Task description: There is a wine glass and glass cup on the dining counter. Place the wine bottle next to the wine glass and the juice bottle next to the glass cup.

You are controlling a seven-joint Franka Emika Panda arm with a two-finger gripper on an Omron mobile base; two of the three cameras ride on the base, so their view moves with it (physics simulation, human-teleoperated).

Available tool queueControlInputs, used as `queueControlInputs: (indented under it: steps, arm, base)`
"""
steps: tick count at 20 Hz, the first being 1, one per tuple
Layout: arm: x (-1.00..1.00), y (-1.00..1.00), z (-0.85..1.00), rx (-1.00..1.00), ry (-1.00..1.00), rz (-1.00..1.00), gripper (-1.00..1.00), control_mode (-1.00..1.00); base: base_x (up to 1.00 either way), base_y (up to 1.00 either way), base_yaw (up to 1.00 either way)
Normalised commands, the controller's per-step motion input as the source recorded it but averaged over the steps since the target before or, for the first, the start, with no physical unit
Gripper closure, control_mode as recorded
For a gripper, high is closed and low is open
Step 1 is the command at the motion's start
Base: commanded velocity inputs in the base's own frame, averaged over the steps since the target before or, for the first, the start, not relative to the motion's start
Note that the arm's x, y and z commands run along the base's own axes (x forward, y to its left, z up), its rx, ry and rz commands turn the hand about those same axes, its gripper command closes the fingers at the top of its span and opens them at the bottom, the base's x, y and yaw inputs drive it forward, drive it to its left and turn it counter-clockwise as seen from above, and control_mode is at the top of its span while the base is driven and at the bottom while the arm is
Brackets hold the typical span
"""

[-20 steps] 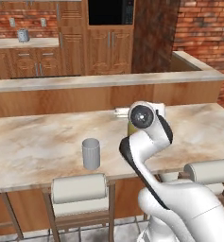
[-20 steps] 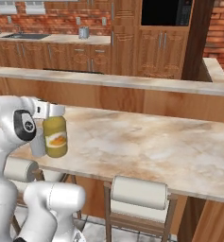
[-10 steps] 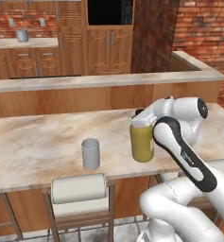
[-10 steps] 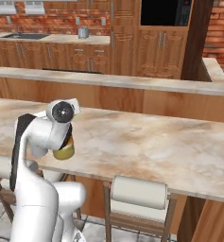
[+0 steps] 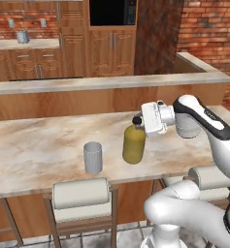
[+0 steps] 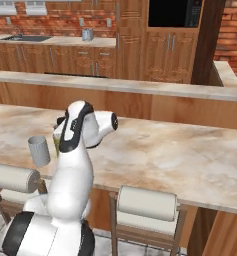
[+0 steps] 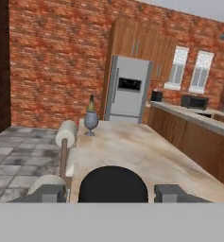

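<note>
The juice bottle (image 5: 134, 144), yellow with a black cap, is upright with its base down at the dining counter (image 5: 34, 145), a short way right of the glass cup (image 5: 92, 157). My gripper (image 5: 139, 120) reaches in sideways from the right and is shut on the bottle's top. In the hand view the black cap (image 7: 113, 184) sits between my fingertips (image 7: 52, 193). Far down the counter (image 7: 127, 151) the wine glass (image 7: 90, 122) stands with the wine bottle (image 7: 91, 104) close behind it. From the right base my arm hides most of the bottle; the glass cup (image 6: 39, 150) stands to its left.
A raised tier (image 5: 106, 83) runs along the counter's far side. Padded stools (image 5: 80, 193) (image 5: 211, 177) line the near edge. A steel fridge (image 7: 127, 90) and a brick wall stand beyond the counter's far end.
The arm has swung left and down with the juice bottle, from held above the counter to low on it, nearer the glass cup.
</note>
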Motion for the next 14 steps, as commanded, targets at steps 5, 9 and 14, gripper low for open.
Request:
queueControlInputs:
  steps: [5,9,14]
  arm:
    - [0.32,0.0,-0.01,0.17,0.26,0.43,1.0,-1.0]
    - [0.31,0.0,-0.05,0.03,0.24,0.33,1.0,-1.0]
    - [0.37,0.0,-0.17,0.0,0.07,0.27,1.0,-1.0]
  base:
    - [0.0,0.0,0.0]
    - [0.0,0.0,0.0]
    - [0.0,0.0,0.0]
